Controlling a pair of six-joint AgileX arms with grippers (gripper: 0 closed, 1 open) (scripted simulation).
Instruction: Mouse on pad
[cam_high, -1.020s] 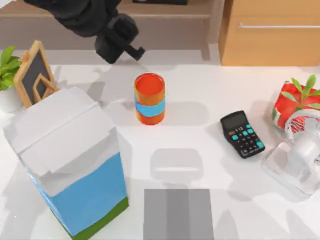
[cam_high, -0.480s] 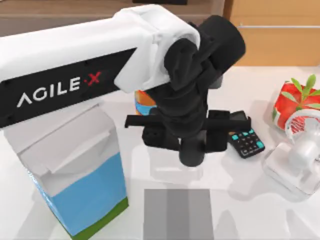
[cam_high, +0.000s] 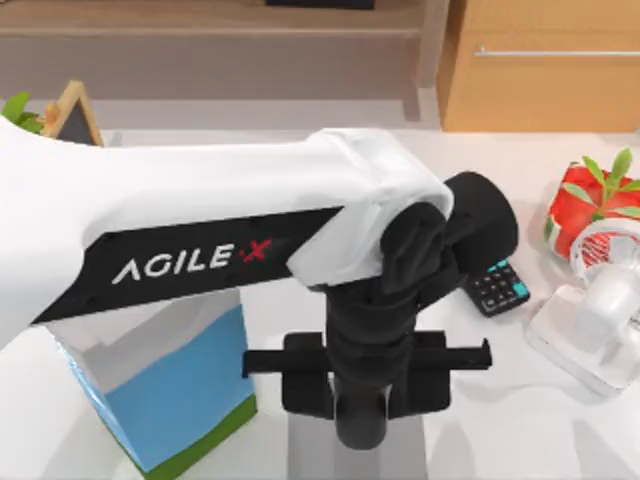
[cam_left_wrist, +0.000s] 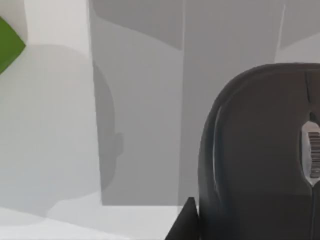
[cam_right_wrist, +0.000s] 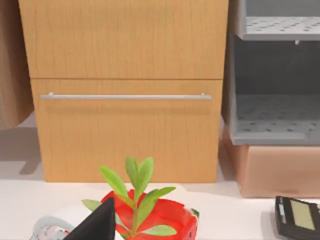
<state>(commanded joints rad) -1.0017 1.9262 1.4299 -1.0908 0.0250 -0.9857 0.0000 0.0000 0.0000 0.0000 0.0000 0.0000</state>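
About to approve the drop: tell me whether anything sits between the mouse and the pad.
Nothing visible does. In the left wrist view the mouse hangs at the left gripper over the pad, whose grey bands beneath look bare. From above, the left arm covers most of the pad.

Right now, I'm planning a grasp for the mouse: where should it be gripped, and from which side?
Likely across its two long sides, coming straight down from above: the mouse is a low oval with a rounded glossy top that gives no hold. It sits close under the left gripper, above the pad. Right arm idles near the plant.
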